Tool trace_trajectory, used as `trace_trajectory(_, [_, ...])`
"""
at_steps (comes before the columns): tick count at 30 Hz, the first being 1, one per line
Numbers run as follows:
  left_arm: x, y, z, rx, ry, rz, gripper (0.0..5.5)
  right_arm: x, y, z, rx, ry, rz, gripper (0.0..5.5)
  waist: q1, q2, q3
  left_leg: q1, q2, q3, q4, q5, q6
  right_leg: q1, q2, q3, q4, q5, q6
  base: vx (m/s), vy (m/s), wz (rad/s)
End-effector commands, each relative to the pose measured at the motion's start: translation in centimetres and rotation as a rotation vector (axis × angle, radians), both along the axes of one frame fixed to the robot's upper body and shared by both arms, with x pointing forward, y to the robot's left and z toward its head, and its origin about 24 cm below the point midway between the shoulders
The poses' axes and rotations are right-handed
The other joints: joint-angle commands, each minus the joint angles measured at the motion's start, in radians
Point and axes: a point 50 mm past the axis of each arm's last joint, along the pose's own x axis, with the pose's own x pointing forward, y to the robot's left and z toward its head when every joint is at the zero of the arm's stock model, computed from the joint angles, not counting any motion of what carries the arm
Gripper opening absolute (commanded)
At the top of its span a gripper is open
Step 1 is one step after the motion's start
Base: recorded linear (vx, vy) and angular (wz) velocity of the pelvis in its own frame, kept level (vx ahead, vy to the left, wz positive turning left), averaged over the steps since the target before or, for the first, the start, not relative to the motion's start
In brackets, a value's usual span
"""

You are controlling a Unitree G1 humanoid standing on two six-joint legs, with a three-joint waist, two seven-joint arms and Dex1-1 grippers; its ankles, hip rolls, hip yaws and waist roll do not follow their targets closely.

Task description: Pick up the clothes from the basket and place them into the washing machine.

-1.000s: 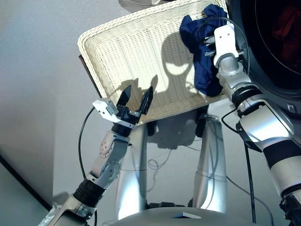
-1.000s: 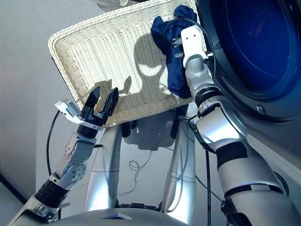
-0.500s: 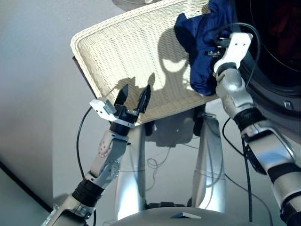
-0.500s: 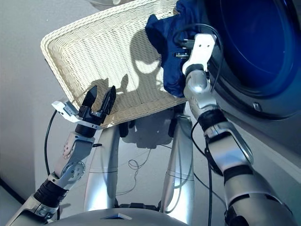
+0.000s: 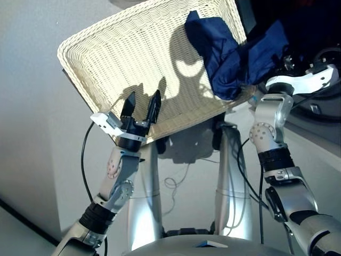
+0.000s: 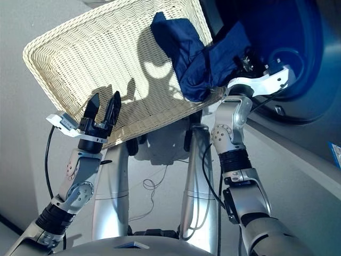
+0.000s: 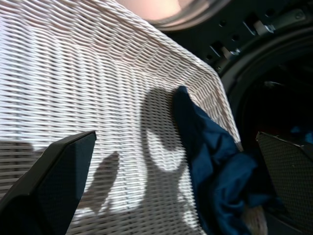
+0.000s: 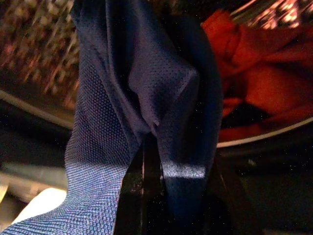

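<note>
While earlier hanging at basket's right end, navy garment (image 5: 229,58) now stretched from basket (image 5: 106,58) toward washing machine (image 6: 298,53) porthole, clamped in right gripper (image 5: 285,64). Left gripper (image 5: 141,106) unchanged over basket's near rim, fingers apart, empty. Red-orange garment (image 8: 254,68) already inside drum. Navy cloth: mesh-textured, creased, draped over basket's right rim.

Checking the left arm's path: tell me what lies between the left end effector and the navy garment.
Only bare wicker of the basket, seen in the left eye view, separates the left end effector from the navy garment.
</note>
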Motion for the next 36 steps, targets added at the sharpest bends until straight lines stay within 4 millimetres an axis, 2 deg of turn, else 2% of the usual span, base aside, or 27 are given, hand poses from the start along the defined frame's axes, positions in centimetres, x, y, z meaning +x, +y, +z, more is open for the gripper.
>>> trace_trajectory(1, [-1.5,0.3,0.6,-0.005,-0.057,-0.01,5.5,-1.7,-4.4,3.5,0.057,-0.139,-0.254,0.0,-0.006,0.027,-0.087,-0.016,0.012,0.03,-0.063,0.068,0.023,0.033,0.03,-0.021,-0.064,0.052,-0.065,0.0,0.0,0.0])
trace_trajectory(3, [-1.4,0.2,0.8,0.005,-0.058,-0.019,5.5,-0.6,-5.7,4.8,0.109,-0.099,-0.3,0.0,0.002,0.029,-0.094,-0.019,0.013,0.03,-0.063,0.066,0.021,0.031,0.029,-0.022,-0.062,0.051,-0.065,0.0,0.0,0.0])
trace_trajectory(7, [-1.5,0.1,0.9,0.027,-0.058,-0.031,5.5,0.7,-8.4,9.4,0.108,-0.013,-0.408,0.0,0.028,0.028,-0.107,-0.025,0.015,0.026,-0.056,0.063,0.017,0.024,0.024,-0.023,-0.056,0.054,-0.063,0.0,0.0,0.0])
trace_trajectory(9, [-1.6,-0.1,1.0,0.033,-0.058,-0.049,5.5,0.8,-10.1,11.2,0.184,0.013,-0.429,0.0,0.039,0.027,-0.112,-0.027,0.015,0.024,-0.056,0.063,0.013,0.023,0.022,-0.024,-0.055,0.055,-0.062,0.0,0.0,0.0])
trace_trajectory(13, [-1.8,-0.7,1.1,0.034,-0.049,-0.082,5.5,0.1,-12.6,13.1,0.283,0.045,-0.462,0.0,0.048,0.026,-0.116,-0.028,0.017,0.021,-0.058,0.066,0.007,0.024,0.021,-0.024,-0.054,0.052,-0.061,0.0,0.0,0.0])
trace_trajectory(18, [-2.0,-1.0,1.4,0.028,-0.059,-0.105,5.5,-2.6,-16.5,14.3,0.347,0.075,-0.581,0.0,0.053,0.03,-0.121,-0.03,0.013,0.017,-0.059,0.068,0.003,0.024,0.019,-0.025,-0.052,0.049,-0.061,0.0,0.0,0.0])
trace_trajectory(24, [-2.3,-0.7,1.5,0.017,-0.055,-0.103,5.5,-5.5,-19.6,14.9,0.358,0.105,-0.714,0.0,0.055,0.03,-0.123,-0.029,0.011,0.015,-0.06,0.068,0.001,0.022,0.018,-0.025,-0.048,0.048,-0.061,0.0,0.0,0.0])
trace_trajectory(27, [-2.3,-0.7,1.4,0.02,-0.052,-0.103,5.5,-5.4,-20.0,14.2,0.35,0.159,-0.734,0.0,0.052,0.032,-0.121,-0.025,0.011,0.017,-0.063,0.07,0.0,0.024,0.017,-0.026,-0.049,0.049,-0.061,0.0,0.0,0.0])
trace_trajectory(29, [-2.3,-0.8,1.4,0.027,-0.049,-0.106,5.5,-5.0,-20.5,12.8,0.298,0.299,-0.756,0.0,0.053,0.031,-0.119,-0.023,0.011,0.02,-0.065,0.071,0.0,0.027,0.016,-0.026,-0.052,0.051,-0.062,0.0,0.0,0.0])
trace_trajectory(30, [-2.3,-0.9,1.4,0.042,-0.051,-0.108,5.5,-4.7,-20.9,11.5,0.226,0.442,-0.769,0.47,0.056,0.029,-0.118,-0.024,0.013,0.022,-0.065,0.071,-0.001,0.028,0.014,-0.027,-0.054,0.054,-0.062,0.0,0.0,0.0])
trace_trajectory(31, [-2.3,-1.0,1.4,0.047,-0.059,-0.124,5.5,-3.5,-20.5,10.4,0.105,0.583,-0.736,5.5,0.06,0.027,-0.114,-0.025,0.016,0.024,-0.064,0.073,-0.002,0.03,0.014,-0.029,-0.057,0.056,-0.064,0.0,0.0,0.0])
trace_trajectory(34, [-2.4,-1.1,1.4,0.024,-0.06,-0.137,5.5,-3.0,-19.8,11.1,0.064,0.593,-0.721,5.5,0.057,0.029,-0.109,-0.023,0.016,0.023,-0.064,0.075,-0.002,0.034,0.019,-0.029,-0.06,0.059,-0.067,0.0,0.0,0.0])
trace_trajectory(35, [-2.4,-1.1,1.4,0.025,-0.059,-0.143,5.5,-2.8,-19.7,11.2,-0.051,0.681,-0.759,5.5,0.059,0.024,-0.107,-0.019,0.016,0.026,-0.067,0.076,-0.001,0.037,0.016,-0.03,-0.064,0.061,-0.068,0.0,0.0,0.0])
trace_trajectory(36, [-2.4,-1.2,1.4,0.022,-0.06,-0.142,5.5,-2.8,-19.6,11.4,-0.055,0.681,-0.761,5.5,0.058,0.028,-0.105,-0.018,0.016,0.026,-0.068,0.077,-0.001,0.039,0.016,-0.03,-0.065,0.062,-0.068,0.0,0.0,0.0])
